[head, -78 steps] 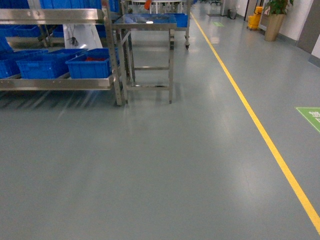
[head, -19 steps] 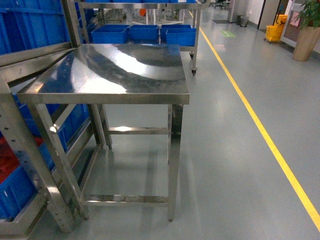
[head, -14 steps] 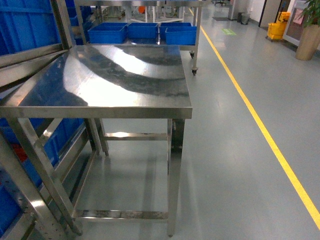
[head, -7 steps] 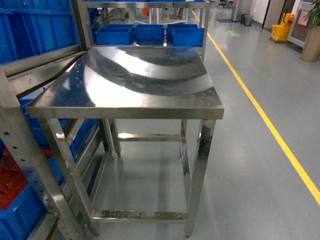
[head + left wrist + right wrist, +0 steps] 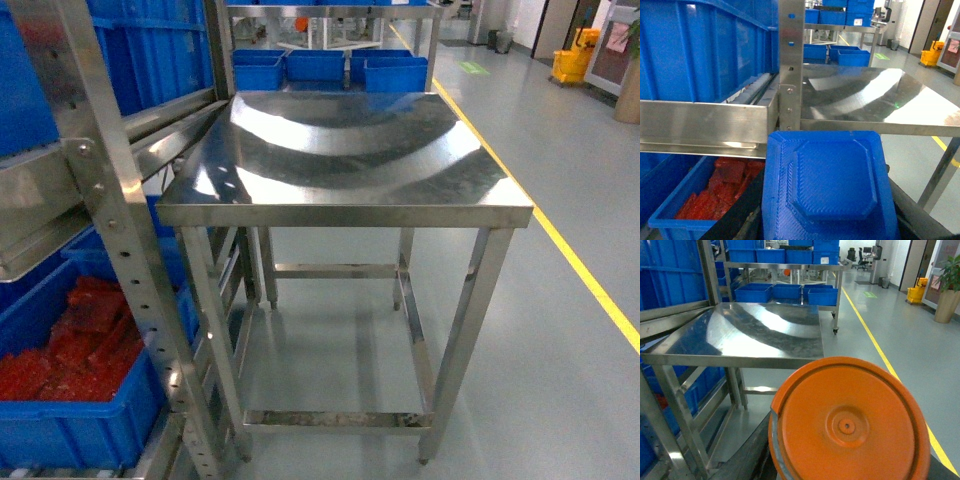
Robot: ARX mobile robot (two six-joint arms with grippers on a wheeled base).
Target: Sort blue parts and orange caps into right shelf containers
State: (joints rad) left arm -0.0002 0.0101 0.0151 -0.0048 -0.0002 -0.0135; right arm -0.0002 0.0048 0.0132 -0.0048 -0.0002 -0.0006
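Note:
A square blue part [image 5: 827,185] with a raised octagonal middle fills the bottom of the left wrist view, and my left gripper [image 5: 827,227] is shut on it, dark fingers [image 5: 742,217] showing at its sides. A round orange cap [image 5: 847,425] fills the right wrist view, with my right gripper [image 5: 845,465] shut on it. Neither gripper shows in the head view. Blue containers sit on the steel shelf rack at the left. The low container [image 5: 70,440] holds red pieces [image 5: 75,340], and taller containers [image 5: 150,50] stand above it.
A bare steel table [image 5: 345,150] stands straight ahead, touching the rack's perforated upright [image 5: 110,200]. More blue crates [image 5: 320,68] sit on a cart behind it. A yellow floor line [image 5: 590,280] runs along the right, with grey floor around it and a yellow mop bucket [image 5: 572,65] far off.
The head view has swung left and closer to the rack: the table slid right in the picture and the low container of red pieces has come further into view.

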